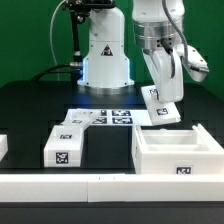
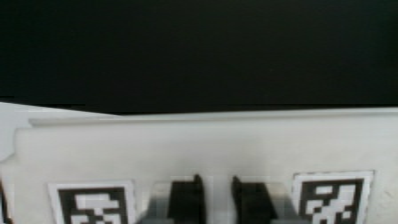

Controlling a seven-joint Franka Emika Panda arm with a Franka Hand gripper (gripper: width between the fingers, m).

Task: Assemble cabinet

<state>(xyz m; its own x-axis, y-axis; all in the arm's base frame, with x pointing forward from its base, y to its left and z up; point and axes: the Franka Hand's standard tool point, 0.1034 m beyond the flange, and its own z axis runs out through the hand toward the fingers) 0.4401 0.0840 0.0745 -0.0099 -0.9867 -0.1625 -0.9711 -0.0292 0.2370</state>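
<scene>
My gripper (image 1: 163, 97) is shut on a flat white cabinet panel (image 1: 160, 110) with black-and-white tags. It holds the panel tilted above the table, just behind the far-left corner of the cabinet box (image 1: 176, 152). The box is large, white and open on top, and stands at the front on the exterior view's right with one tag on its front wall. In the wrist view the panel (image 2: 214, 140) fills the lower half and carries two tags. My two dark fingers (image 2: 183, 198) stand close together on its broad face, with my gripper (image 2: 214, 186) between the tags.
The marker board (image 1: 100, 118) lies flat in the middle. A smaller white tagged block (image 1: 64, 146) sits at the front on the exterior view's left. Long white border rails (image 1: 100, 186) run along the front edge. The robot's base (image 1: 105, 60) stands at the back.
</scene>
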